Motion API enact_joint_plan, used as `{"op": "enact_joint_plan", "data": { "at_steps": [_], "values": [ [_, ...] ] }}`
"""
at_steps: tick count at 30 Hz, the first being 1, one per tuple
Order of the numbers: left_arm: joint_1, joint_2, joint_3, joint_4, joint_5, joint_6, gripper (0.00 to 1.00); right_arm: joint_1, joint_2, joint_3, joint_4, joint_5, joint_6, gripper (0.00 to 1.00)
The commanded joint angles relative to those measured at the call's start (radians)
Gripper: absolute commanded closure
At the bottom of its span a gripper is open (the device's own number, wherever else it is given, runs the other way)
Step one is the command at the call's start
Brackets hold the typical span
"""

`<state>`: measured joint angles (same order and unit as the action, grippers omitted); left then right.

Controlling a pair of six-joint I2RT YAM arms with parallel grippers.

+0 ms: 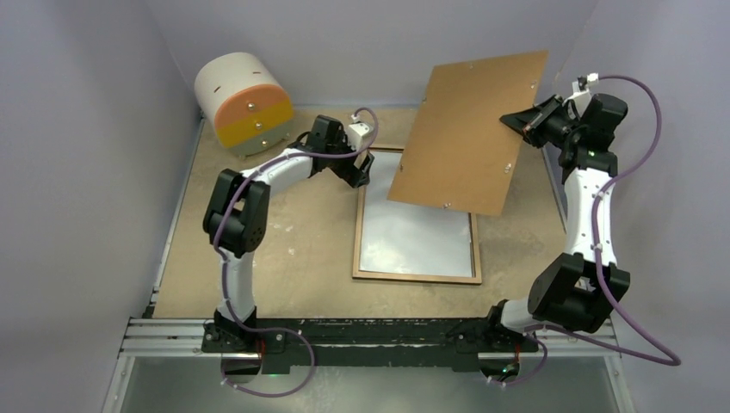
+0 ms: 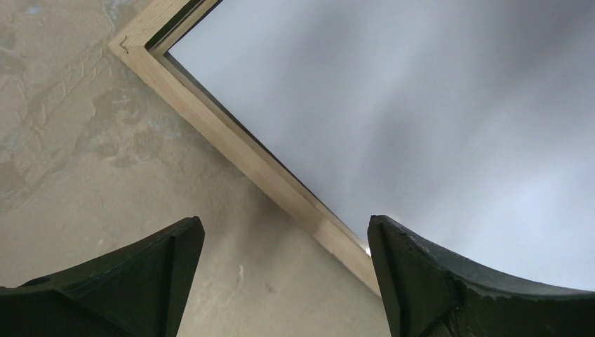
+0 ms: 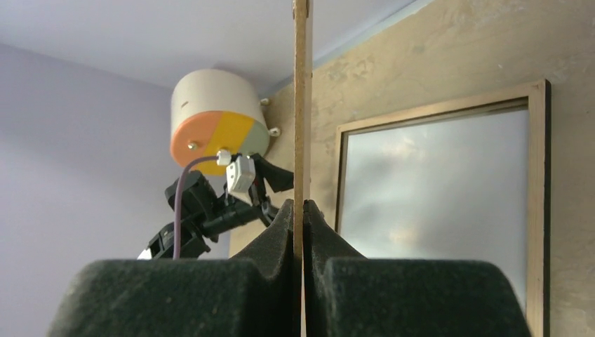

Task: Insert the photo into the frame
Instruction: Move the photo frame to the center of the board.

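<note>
The frame (image 1: 416, 277) lies flat, back up, in the middle of the table, its light-wood rim showing. A pale grey sheet (image 1: 413, 241) fills its opening; it looks like the photo's pale reverse, but I cannot tell it from glass. My left gripper (image 1: 361, 172) is open and empty, low over the frame's far left corner; in the left wrist view its jaws (image 2: 284, 223) straddle the rim (image 2: 231, 137) beside the sheet (image 2: 421, 105). My right gripper (image 1: 516, 122) is shut on the right edge of the brown hardboard backing panel (image 1: 465, 129), held tilted above the frame's far end. The right wrist view shows the panel edge-on (image 3: 302, 105) in the gripper (image 3: 302, 203).
A white cylinder with an orange and yellow face (image 1: 241, 103) stands at the back left; it also shows in the right wrist view (image 3: 217, 116). Lilac walls close in the back and both sides. A black rail (image 1: 370, 335) runs along the near edge.
</note>
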<state>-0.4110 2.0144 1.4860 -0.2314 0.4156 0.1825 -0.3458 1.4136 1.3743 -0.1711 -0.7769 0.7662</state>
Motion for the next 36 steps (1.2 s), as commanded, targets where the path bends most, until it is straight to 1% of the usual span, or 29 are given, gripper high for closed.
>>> {"op": "enact_joint_plan", "data": {
  "at_steps": [1,5,10,16,17,23,26,30,33,36],
  "values": [
    [-0.016,0.087,0.102,0.053,-0.062,-0.075,0.12,0.009,-0.017,0.053,-0.049,-0.037,-0.048,1.00],
    [-0.025,0.134,0.124,0.061,-0.085,-0.082,0.19,0.009,-0.013,0.046,-0.048,-0.049,-0.046,1.00],
    [-0.027,0.121,0.063,0.098,-0.110,-0.063,0.36,0.010,-0.012,0.007,-0.009,-0.030,-0.038,1.00],
    [-0.027,0.141,0.028,0.090,-0.120,-0.055,0.50,0.011,-0.010,-0.022,0.010,-0.027,-0.034,1.00],
    [-0.027,0.144,0.023,0.089,-0.117,-0.058,0.52,0.011,-0.009,-0.027,0.009,-0.027,-0.034,1.00],
    [-0.027,0.136,-0.005,0.104,-0.075,-0.080,0.53,0.022,0.000,-0.043,0.014,-0.019,-0.040,1.00],
    [-0.026,0.135,-0.010,0.097,-0.089,-0.069,0.60,0.036,0.007,-0.042,0.003,-0.008,-0.052,1.00],
    [-0.011,0.119,-0.030,0.071,-0.119,-0.042,0.75,0.070,0.025,-0.041,-0.009,0.002,-0.070,1.00],
    [0.031,0.091,-0.066,0.090,-0.102,-0.046,0.77,0.101,0.041,-0.053,-0.008,0.004,-0.077,1.00],
    [0.066,0.071,-0.089,0.078,-0.099,-0.015,0.77,0.137,0.052,-0.080,0.007,0.003,-0.072,1.00]
  ]
}}
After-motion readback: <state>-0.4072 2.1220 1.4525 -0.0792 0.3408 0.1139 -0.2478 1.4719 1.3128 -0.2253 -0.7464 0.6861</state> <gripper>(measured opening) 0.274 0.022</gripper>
